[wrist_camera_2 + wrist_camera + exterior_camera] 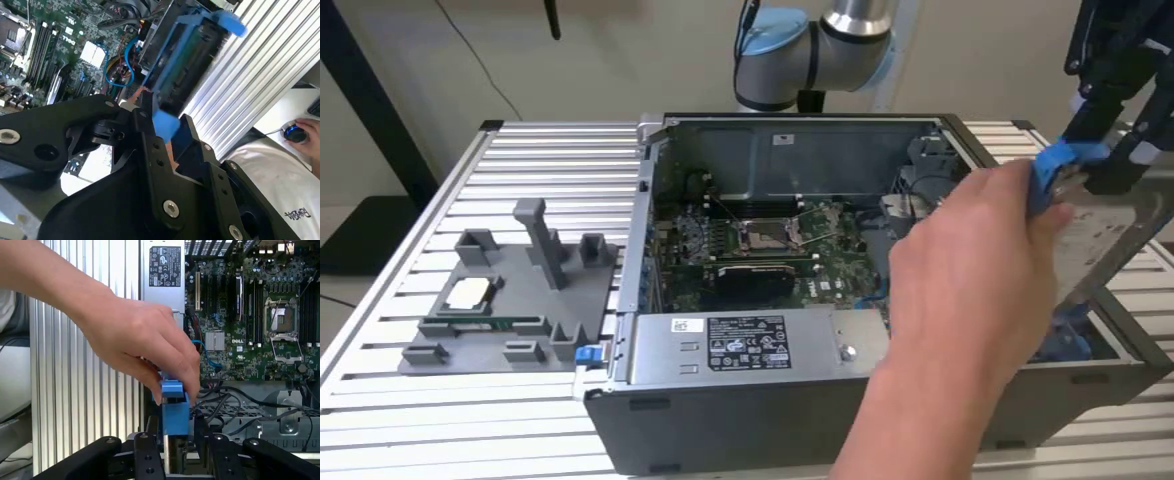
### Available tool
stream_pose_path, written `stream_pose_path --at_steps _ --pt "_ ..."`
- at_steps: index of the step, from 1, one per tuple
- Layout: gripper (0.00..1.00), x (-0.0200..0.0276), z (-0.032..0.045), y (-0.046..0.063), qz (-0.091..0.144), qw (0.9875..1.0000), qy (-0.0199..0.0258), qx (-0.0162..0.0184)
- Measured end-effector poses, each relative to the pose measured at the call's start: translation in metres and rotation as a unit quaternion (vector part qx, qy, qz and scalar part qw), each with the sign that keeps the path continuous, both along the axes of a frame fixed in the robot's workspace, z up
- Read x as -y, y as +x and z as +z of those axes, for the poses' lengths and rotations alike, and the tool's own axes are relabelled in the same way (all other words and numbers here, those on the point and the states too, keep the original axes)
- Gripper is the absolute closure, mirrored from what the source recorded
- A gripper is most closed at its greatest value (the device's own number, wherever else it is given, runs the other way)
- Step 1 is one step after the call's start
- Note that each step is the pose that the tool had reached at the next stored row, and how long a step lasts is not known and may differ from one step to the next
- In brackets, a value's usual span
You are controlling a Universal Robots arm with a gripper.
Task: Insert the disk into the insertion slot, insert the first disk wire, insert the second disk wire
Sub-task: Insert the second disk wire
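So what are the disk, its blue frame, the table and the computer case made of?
The disk: bare metal, by its dull silver-grey sheen. Its blue frame: probably moulded plastic, uniformly coloured with a soft gloss. The table: likely aluminium, pale ribbed slats with a brushed shine. The computer case: seemingly painted or coated sheet metal, thin folded grey walls, matte.

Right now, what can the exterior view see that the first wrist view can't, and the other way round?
The exterior view takes in the grey parts tray at the exterior view's left and the arm's blue joint at the back. The first wrist view gives a close look at the black wires near the end effector. Both show a person's hand on the disk, which the end effector does not yet grip, plus the power-supply box and the motherboard.
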State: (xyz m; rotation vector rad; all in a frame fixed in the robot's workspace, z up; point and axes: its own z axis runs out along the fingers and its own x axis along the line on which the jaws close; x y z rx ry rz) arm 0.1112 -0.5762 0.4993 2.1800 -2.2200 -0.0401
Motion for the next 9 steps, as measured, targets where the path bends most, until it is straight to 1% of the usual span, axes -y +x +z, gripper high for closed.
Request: stream_pose_path --at_steps 6,7,8,9 --pt "0.58 0.0 0.0 0.0 0.0 1.0 -0.0001 0.0" --pt "0.6 0.0 0.0001 0.0 0.0 1.0 -0.0001 0.0" --pt "0.66 0.0 0.0 0.0 0.0 1.0 0.0 0.0" --pt "0.66 0.0 0.0 0.0 0.0 1.0 -0.0001 0.0"
